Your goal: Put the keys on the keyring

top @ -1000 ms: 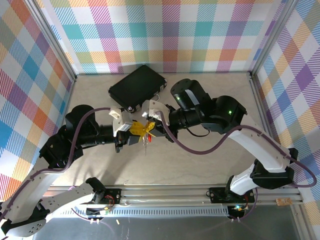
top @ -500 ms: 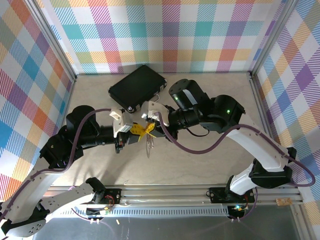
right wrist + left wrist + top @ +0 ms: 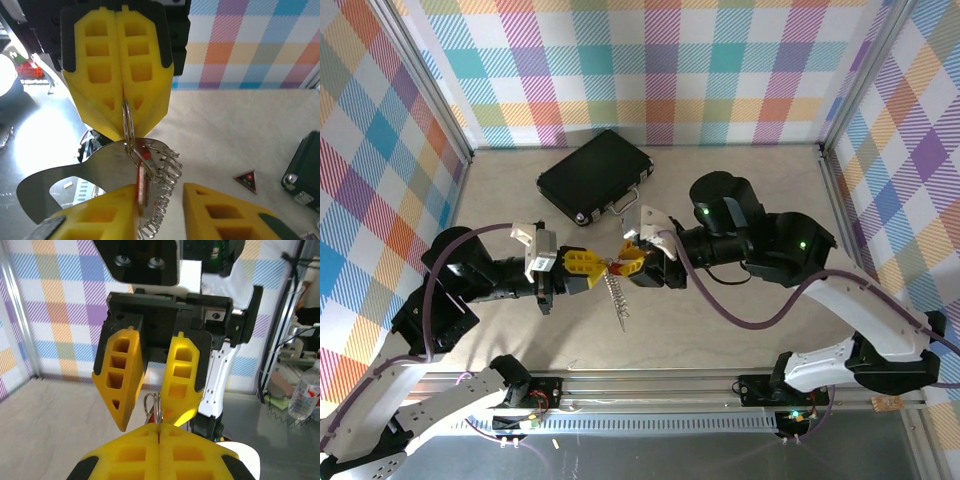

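**While the left end effector [image 3: 600, 268] clamps the keyring [image 3: 617, 297], the right end effector [image 3: 625, 266] stands apart**

Where the two meet above the tabletop [image 3: 740, 330], the left end effector points toward 3 o'clock and the right toward 9 o'clock, tip almost to tip. In the right wrist view, the left one's yellow fingers [image 3: 100, 75] are pressed flat together. The thin wire of the silver loop comes out of the seam at their point. The right one's own fingers [image 3: 225, 217] have a clear gap between them, and the loop's row of bead-like coils hangs down into that gap.

The keys [image 3: 142, 182] – one small red piece – sit against the inner face of the finger at 7 o'clock in that view, just beside the coils. Whether the piece is threaded on the loop cannot be made out. A curved flat silver plate [image 3: 65, 187] hangs from the same cluster, toward 9 o'clock.

From above, the keyring dangles at 6 o'clock below the meeting tips – tilted, its lower end well above the tabletop. Farther out, a dark red triangle [image 3: 247, 180] lies flat on the surface. A black case [image 3: 595, 177] rests at 12 o'clock, well apart from the fingers.
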